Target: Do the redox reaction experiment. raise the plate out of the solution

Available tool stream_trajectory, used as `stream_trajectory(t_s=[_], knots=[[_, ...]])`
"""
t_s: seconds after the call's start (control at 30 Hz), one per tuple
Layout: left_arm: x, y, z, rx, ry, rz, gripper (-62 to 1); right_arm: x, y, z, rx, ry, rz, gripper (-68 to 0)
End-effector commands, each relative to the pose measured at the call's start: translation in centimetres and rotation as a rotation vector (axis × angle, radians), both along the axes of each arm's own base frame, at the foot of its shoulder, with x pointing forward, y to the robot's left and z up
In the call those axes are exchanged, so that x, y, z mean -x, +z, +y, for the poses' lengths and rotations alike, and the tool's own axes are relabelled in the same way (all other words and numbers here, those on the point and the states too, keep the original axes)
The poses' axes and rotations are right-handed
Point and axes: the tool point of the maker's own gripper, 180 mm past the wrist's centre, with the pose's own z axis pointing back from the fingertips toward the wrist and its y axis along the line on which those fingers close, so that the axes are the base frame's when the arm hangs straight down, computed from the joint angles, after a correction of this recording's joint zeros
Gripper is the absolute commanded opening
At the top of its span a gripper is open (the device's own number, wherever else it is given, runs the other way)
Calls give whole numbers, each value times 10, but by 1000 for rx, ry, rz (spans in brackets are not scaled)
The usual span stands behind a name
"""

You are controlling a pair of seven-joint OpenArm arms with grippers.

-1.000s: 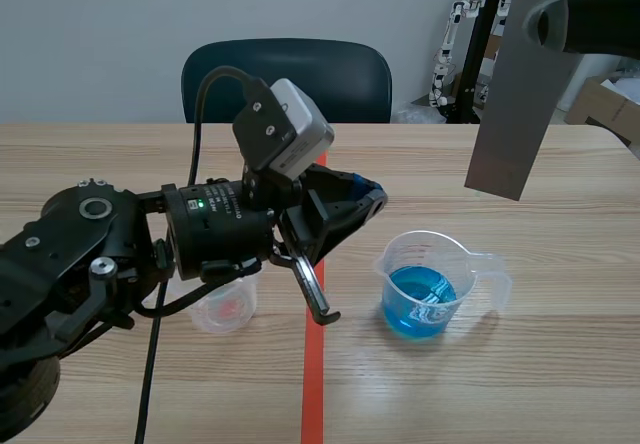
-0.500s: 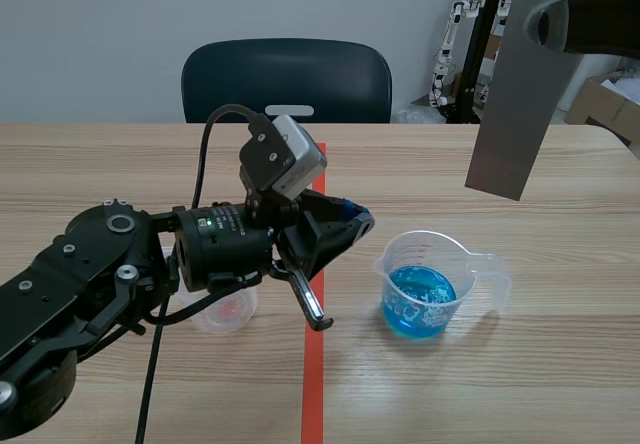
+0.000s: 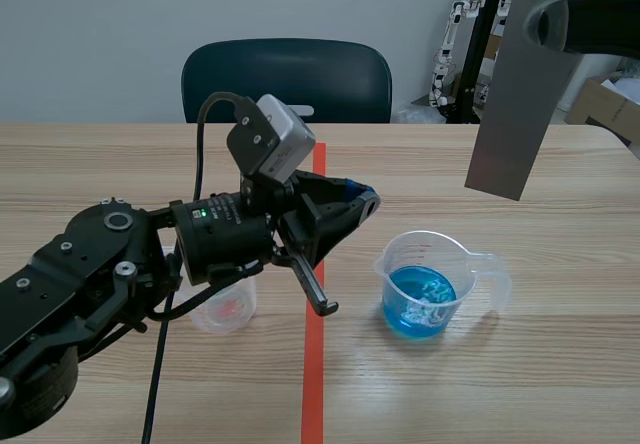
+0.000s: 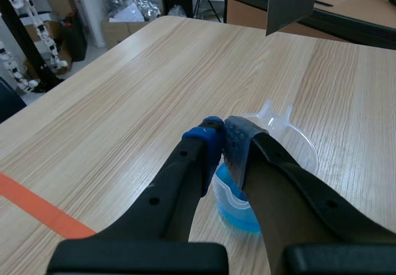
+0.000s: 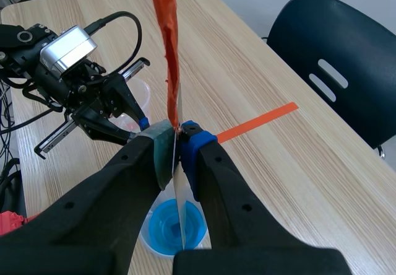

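Pale wooden surface (image 3: 520, 394) is carrying everything we are watching, with a dark chair (image 3: 287, 79) standing well behind the beaker (image 3: 432, 234). We are seeing the left arm lying low to the beaker's left, its left tool (image 4: 223, 140) hanging just beside the beaker with fingers pressed together on nothing. High above the beaker, the right tool (image 5: 178, 137) is clamping the upper end of the grey plate (image 3: 510, 104), which is hanging clear of the blue solution (image 3: 420, 299). Left of the beaker, across the orange tape line (image 3: 315, 364), a small clear cup (image 3: 225, 309) is sitting.
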Motion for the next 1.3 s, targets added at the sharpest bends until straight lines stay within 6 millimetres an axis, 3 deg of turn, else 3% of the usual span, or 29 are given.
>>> stream_trajectory(t_s=[0.0, 0.47, 1.27], knots=[[-5, 22, -3, 50, -4, -51, -569, -3, 18, 0, -14, 3, -46, -669], [-2, 43, -12, 29, -50, -168, -569, -3, 18, 0, -14, 3, -46, -669], [-1, 39, -12, 6, -53, -170, -568, -3, 17, 0, -10, 4, -47, -669]])
